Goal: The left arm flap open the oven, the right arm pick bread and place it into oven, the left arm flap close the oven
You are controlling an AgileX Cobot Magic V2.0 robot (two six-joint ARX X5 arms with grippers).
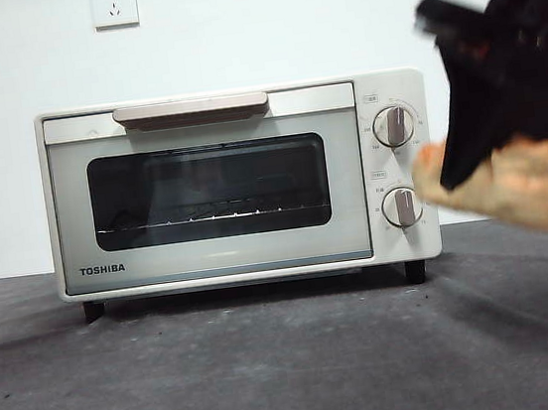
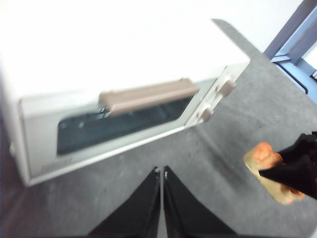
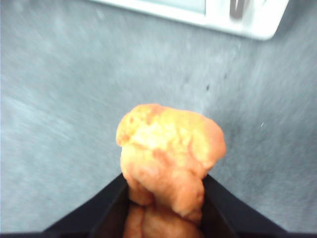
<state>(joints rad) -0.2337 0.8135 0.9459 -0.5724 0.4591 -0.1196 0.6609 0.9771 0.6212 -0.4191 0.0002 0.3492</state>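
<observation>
Main risk: the oven (image 1: pixel 238 183) door is shut while the right gripper (image 3: pixel 163 198) carries the bread (image 3: pixel 168 158) clear of the table (image 1: pixel 274 365); if it moves in before the door is flapped down, the loaf would likely strike the glass or slip from the grip. Right fingers clamped on the bread's sides, most of the loaf protruding beyond the tips. Left gripper (image 2: pixel 162 173): fingers together, holding nothing, tips short of the handle (image 2: pixel 148 95), untouched.
</observation>
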